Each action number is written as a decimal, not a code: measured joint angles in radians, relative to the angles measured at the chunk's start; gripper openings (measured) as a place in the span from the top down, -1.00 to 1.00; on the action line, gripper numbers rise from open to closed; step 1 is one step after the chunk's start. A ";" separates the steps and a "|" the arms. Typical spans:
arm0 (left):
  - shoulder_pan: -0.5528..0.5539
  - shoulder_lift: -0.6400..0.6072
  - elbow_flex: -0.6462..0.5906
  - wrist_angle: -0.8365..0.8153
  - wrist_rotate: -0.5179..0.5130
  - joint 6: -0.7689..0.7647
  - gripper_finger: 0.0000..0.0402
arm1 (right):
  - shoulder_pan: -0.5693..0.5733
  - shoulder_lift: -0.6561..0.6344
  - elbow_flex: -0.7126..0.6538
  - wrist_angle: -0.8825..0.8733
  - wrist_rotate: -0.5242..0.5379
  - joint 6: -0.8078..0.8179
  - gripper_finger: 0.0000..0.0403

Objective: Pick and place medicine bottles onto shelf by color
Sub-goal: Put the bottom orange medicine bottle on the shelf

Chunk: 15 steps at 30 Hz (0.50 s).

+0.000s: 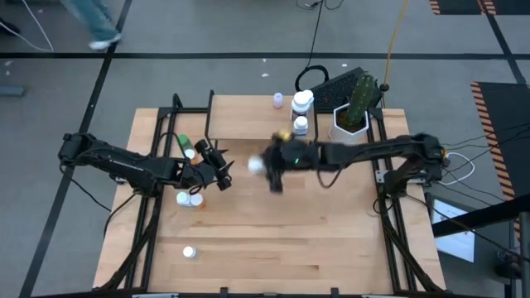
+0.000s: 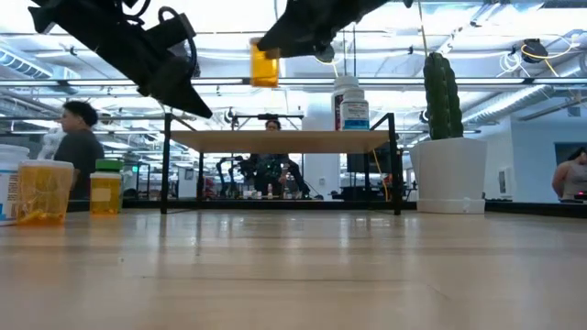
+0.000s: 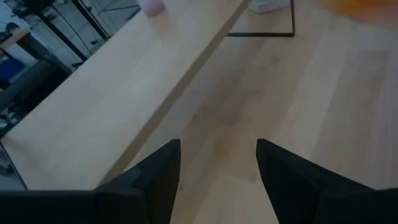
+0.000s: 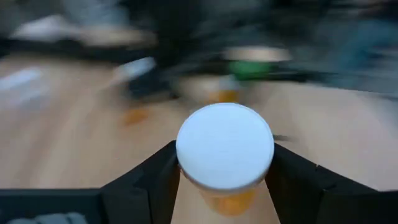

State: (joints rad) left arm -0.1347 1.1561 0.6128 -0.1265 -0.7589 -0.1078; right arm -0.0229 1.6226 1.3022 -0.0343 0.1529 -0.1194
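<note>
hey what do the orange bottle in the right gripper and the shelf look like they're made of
Orange bottle, held in the right gripper: probably translucent plastic, since light glows through its amber body; its white cap looks matte and opaque. Shelf: pale wood board with a smooth matte face, on thin black legs that look like metal.

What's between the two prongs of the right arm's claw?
An orange medicine bottle with a white cap sits between the right claw prongs, seen in the right wrist view; the low view shows it lifted above the table.

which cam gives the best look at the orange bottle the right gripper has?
Right wrist view: the orange bottle sits in the lower centre, white cap up, clamped in the right gripper. Low view shows its orange body raised above shelf level. High view shows only its cap. Left wrist view: an orange blur.
</note>
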 joint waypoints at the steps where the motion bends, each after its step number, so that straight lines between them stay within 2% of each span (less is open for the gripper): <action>1: -0.003 0.000 0.000 -0.001 0.000 -0.006 -0.05 | -0.022 -0.013 0.000 0.018 0.071 0.022 0.01; 5: -0.014 0.000 0.000 -0.006 0.000 -0.019 -0.05 | -0.117 -0.045 0.005 0.054 0.296 0.083 0.01; 8: -0.018 0.001 0.000 -0.007 0.000 -0.019 -0.05 | -0.169 -0.018 0.038 0.008 0.344 0.127 0.01; 13: -0.014 0.001 0.000 -0.004 0.000 -0.011 -0.05 | -0.205 0.068 0.127 -0.063 0.362 0.165 0.01; 15: -0.010 0.001 0.000 -0.002 0.000 -0.008 -0.05 | -0.208 0.107 0.167 -0.078 0.440 0.159 0.01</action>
State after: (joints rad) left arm -0.1450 1.1570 0.6128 -0.1286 -0.7587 -0.1162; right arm -0.2306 1.7299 1.4695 -0.1120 0.5925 0.0401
